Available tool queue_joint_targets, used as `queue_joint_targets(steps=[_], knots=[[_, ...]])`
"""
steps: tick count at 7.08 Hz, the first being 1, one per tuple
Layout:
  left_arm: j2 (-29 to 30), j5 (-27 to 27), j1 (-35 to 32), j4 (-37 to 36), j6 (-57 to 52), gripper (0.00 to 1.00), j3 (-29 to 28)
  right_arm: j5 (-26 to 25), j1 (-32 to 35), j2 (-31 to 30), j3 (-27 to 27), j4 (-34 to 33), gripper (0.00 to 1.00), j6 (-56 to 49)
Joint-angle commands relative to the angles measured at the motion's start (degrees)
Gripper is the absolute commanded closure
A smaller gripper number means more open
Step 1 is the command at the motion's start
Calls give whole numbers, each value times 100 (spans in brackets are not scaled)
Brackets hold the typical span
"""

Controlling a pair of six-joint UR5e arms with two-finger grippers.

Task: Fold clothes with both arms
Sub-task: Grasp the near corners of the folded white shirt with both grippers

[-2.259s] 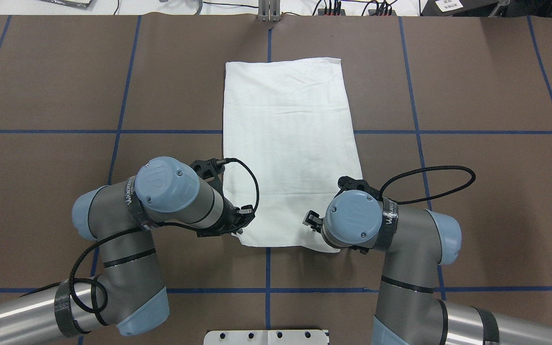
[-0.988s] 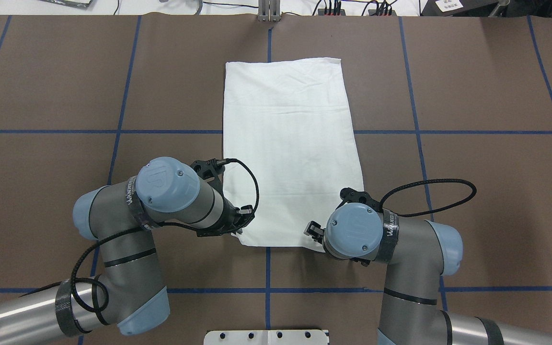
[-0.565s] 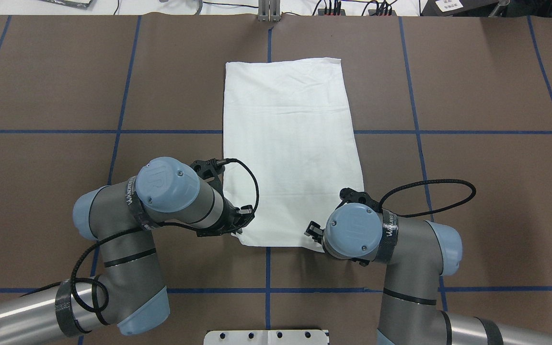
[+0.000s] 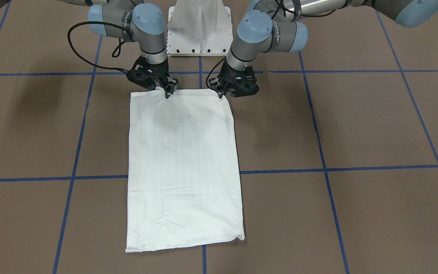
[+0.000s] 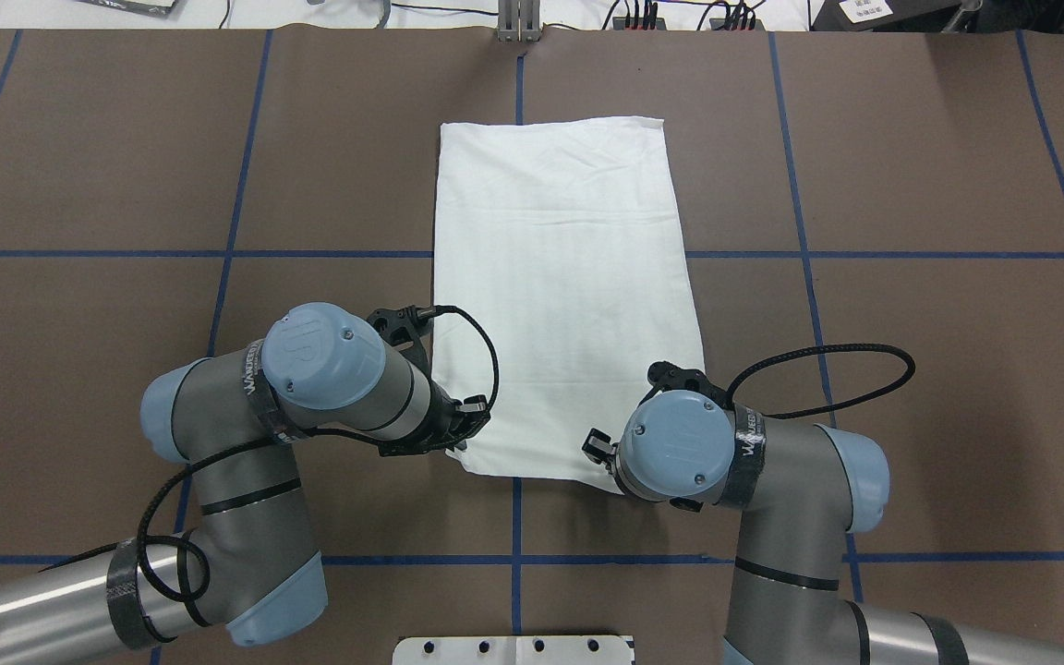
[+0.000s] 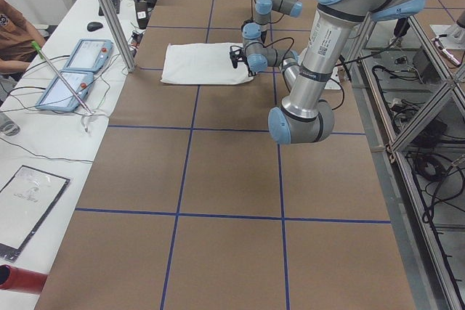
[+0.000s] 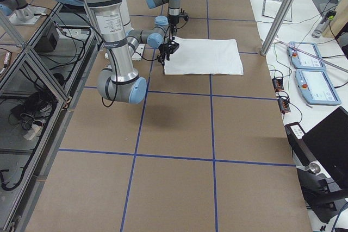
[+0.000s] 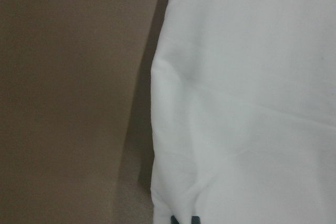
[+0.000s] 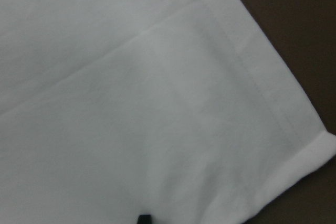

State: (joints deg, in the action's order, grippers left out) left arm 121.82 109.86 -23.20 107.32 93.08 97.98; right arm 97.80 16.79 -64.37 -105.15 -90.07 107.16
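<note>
Left arm [image 5: 218, 434]: the black left strap [image 5: 255, 374] at the wrist reads "WANDER" in white, and further letters wrap out of sight. The light-blue left cap [image 5: 321, 356] beside it bears an embossed "UR" mark.

Right arm [image 5: 791, 517]: the right strap [image 5: 746, 427] carries the same white "WANDER" lettering, and the right cap [image 5: 678, 445] carries the same "UR" mark.

In the right side view, a sticker [image 6: 320, 39] stands on the near arm's silver tube, its print too small to read. A white label [image 5: 864, 9] beyond the table's far edge is likewise illegible.
</note>
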Motion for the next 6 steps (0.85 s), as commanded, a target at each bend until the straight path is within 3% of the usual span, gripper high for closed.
queue_joint_targets(steps=[1, 6], knots=[[0, 0, 0, 0, 0, 100, -16, 2, 0, 3, -66, -2, 100, 7], [-70, 26, -9, -53, 9, 100, 263, 45, 44, -58, -453, -2, 100, 7]])
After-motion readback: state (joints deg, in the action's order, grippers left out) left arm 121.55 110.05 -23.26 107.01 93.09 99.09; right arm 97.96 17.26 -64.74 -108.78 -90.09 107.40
